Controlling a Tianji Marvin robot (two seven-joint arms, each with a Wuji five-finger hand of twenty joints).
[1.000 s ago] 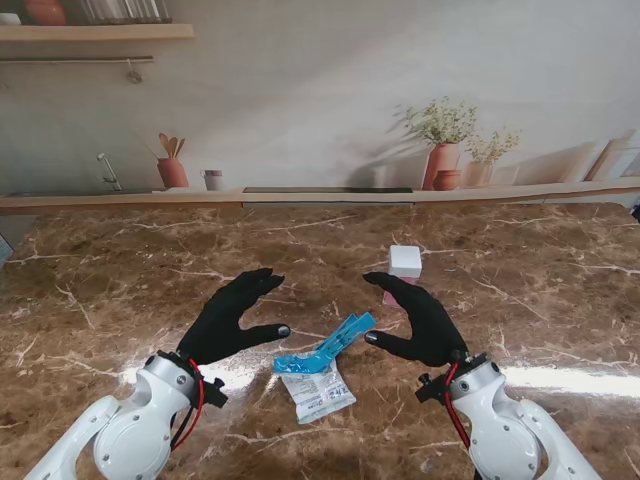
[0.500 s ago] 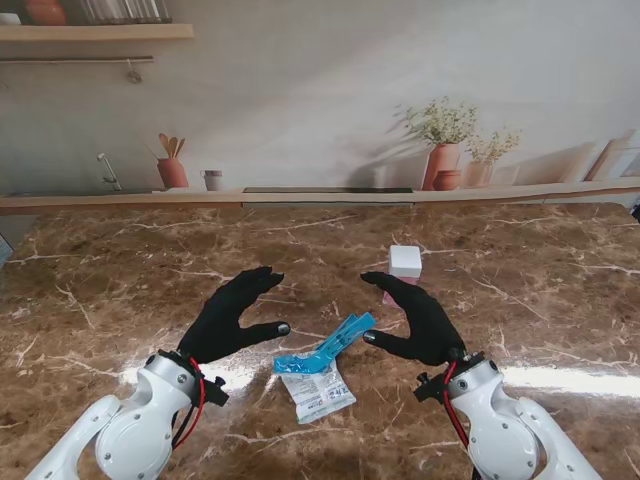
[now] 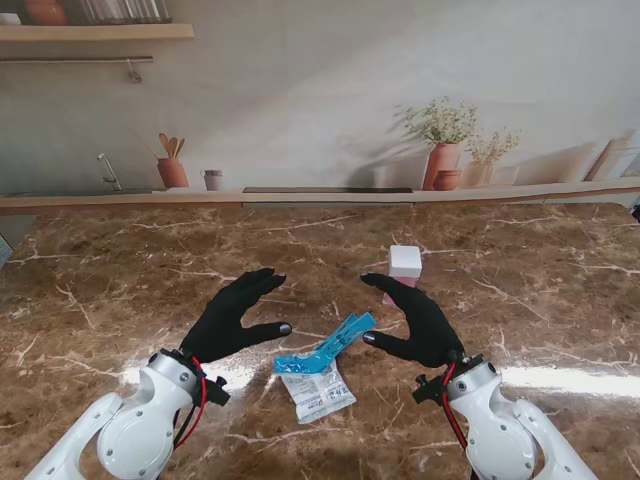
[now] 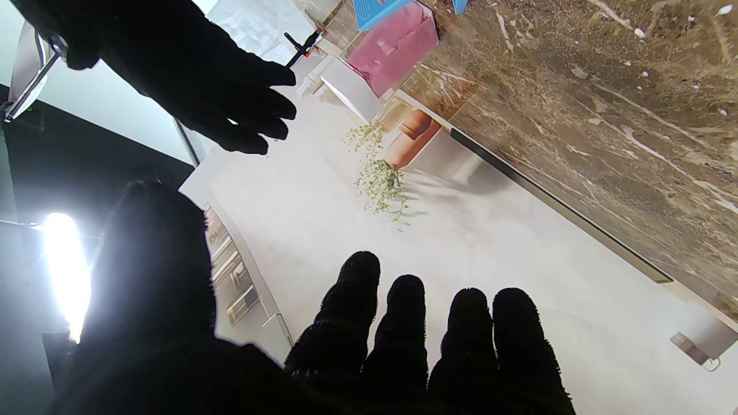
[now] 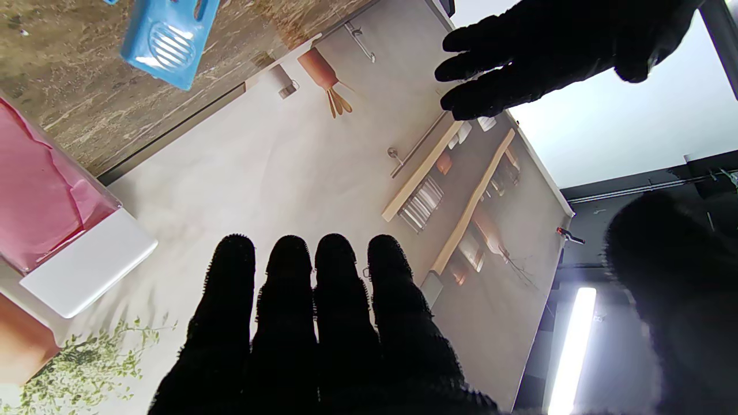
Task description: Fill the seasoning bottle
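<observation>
The left robot hand (image 3: 232,318) and the right robot hand (image 3: 415,318) are hovering over the brown marble-patterned bench (image 3: 120,280), both with fingers spread and holding nothing, palms facing each other.

The clear square seasoning bottle with pink contents and a white cap (image 3: 402,272) is standing upright on the bench, just beyond the right robot hand's fingertips (image 3: 372,279) and partly hidden by them. It appears rigid and smooth-walled, so it is judged slippery and liable to tip if pushed high on the body. Recommended hold: opposing flat sides of the body, under the cap.

The white printed seasoning sachet with a blue top edge (image 3: 313,385) is lying flat between the two robot hands, nearer to the robot than either palm. It is judged light, soft and easily crumpled; hold it by the sealed edge. A blue plastic clip-like tool (image 3: 345,335) is lying at its far end, angled toward the bottle. Its exact function cannot be determined.

Neither robot hand is touching any item.
</observation>
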